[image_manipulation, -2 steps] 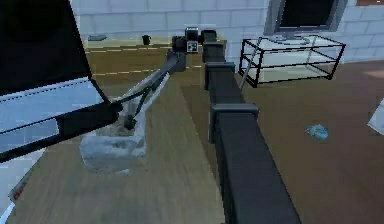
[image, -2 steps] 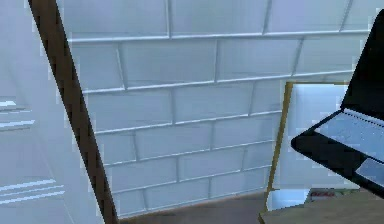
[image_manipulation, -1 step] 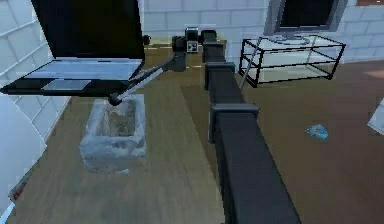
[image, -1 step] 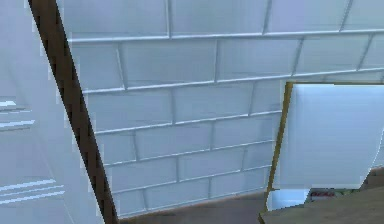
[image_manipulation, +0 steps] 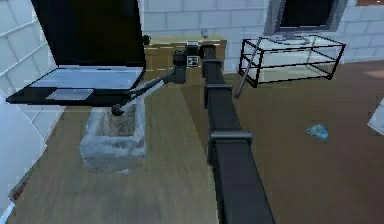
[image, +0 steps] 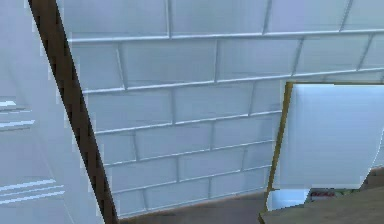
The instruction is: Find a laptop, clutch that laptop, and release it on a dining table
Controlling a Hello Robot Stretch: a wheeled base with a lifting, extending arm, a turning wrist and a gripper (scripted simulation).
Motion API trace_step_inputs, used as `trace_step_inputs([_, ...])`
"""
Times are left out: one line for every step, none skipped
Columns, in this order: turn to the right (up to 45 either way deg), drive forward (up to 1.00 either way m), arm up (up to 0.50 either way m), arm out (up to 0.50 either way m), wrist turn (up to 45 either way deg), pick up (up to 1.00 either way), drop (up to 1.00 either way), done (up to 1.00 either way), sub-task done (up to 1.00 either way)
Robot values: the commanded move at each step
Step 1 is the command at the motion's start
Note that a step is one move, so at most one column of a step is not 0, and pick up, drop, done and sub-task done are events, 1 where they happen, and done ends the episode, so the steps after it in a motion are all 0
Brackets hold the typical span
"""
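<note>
Arm side view: dark square arm [image_manipulation: 222,120] rises from 6 o'clock toward centre, with the gripper [image_manipulation: 122,105] out at its far end, about 10 o'clock of centre. Two thin fingers [image_manipulation: 145,93] slant down and leftward to the near right corner of the laptop [image_manipulation: 80,82]. Laptop sits at 10 o'clock in the frame, lid up, screen dark, grey keyboard deck roughly level. It hangs clear of the light wooden tabletop below it, so the gripper holds the laptop; how wide the fingers are set cannot be told. Below the laptop's right end, at 8 o'clock of centre, a pale grey open box stands on the light wooden tabletop. At 12 o'clock, behind the gripper body, a low tan wooden piece [image_manipulation: 162,52] stands against the white brick wall [image_manipulation: 200,15]. At 2 o'clock, a black-framed glass stand [image_manipulation: 295,58] carries a dark screen [image_manipulation: 305,12]. A small light-blue scrap [image_manipulation: 320,132] lies on the floor at 3 o'clock. Forward view: pale brick wall [image: 190,90] close ahead. A dark brown strip [image: 72,105] runs diagonally from 11 to 7 o'clock, with a white panelled door [image: 25,130] to its left. At 4 o'clock, a white panel with a wood-coloured edge [image: 330,135].
</note>
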Motion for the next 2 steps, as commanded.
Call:
trace_step_inputs([0.0,0.0,-0.32,0.0,0.0,0.0,0.0,0.0,0.0])
trace_step_inputs([0.0,0.0,0.0,0.0,0.0,0.0,1.0,0.0,0.0])
